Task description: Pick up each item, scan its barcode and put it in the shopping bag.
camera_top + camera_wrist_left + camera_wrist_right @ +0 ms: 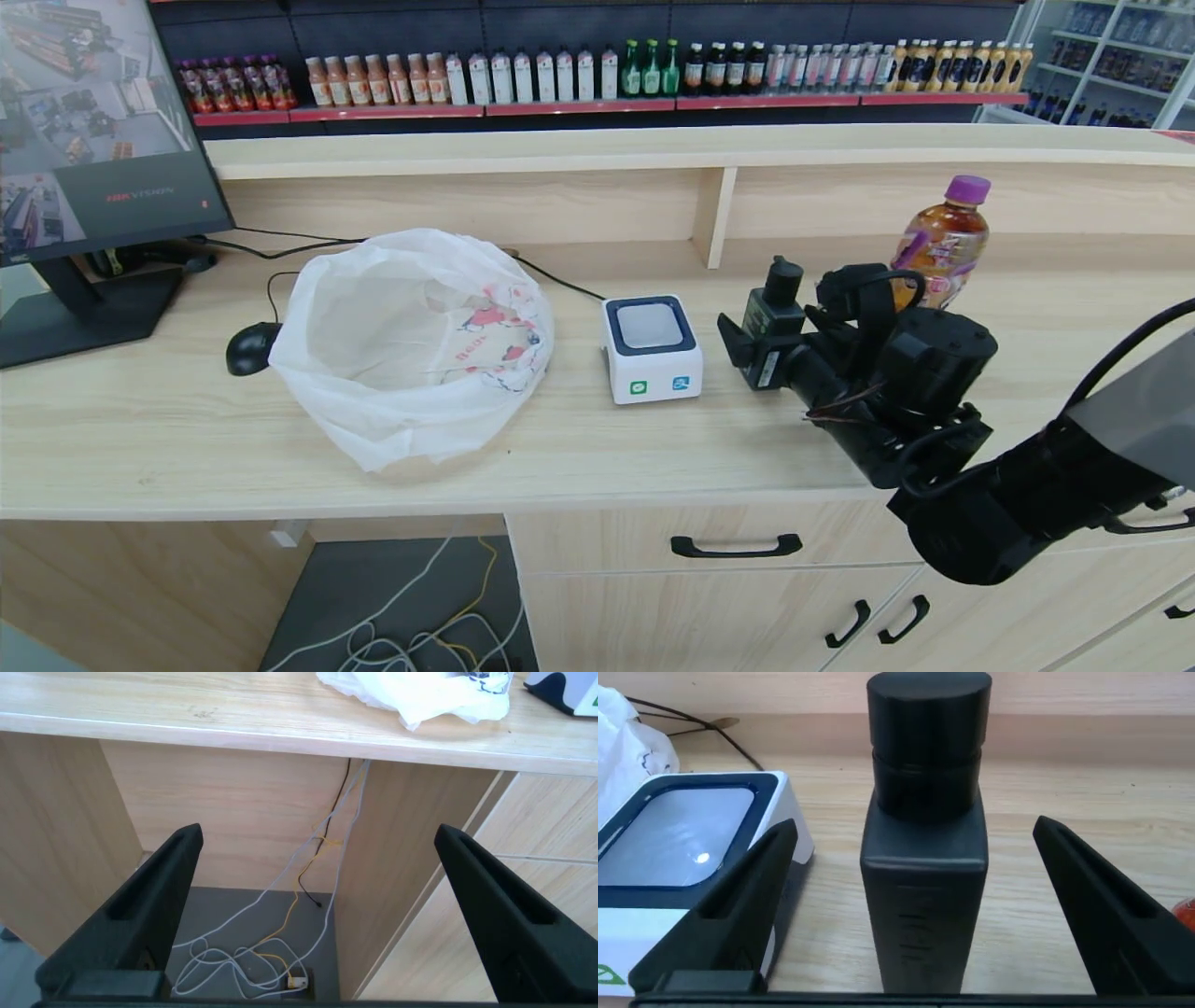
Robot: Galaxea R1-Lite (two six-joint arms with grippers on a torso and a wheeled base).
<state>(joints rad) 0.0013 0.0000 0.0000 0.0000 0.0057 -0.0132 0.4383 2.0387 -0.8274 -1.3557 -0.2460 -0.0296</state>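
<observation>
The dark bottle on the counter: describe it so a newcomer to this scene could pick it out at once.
Start at the long wooden counter and find the small white scanner near its middle. Just to the scanner's right stands the dark bottle, upright. Unlike the orange drink bottle with a purple cap farther back, it is squarish, dark all over and black-capped.

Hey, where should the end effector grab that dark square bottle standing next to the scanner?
Take the dark bottle by its flat-sided body, below the round cap. It stands upright, so come in level from the robot's side; the open right end effector straddles its flat faces.
</observation>
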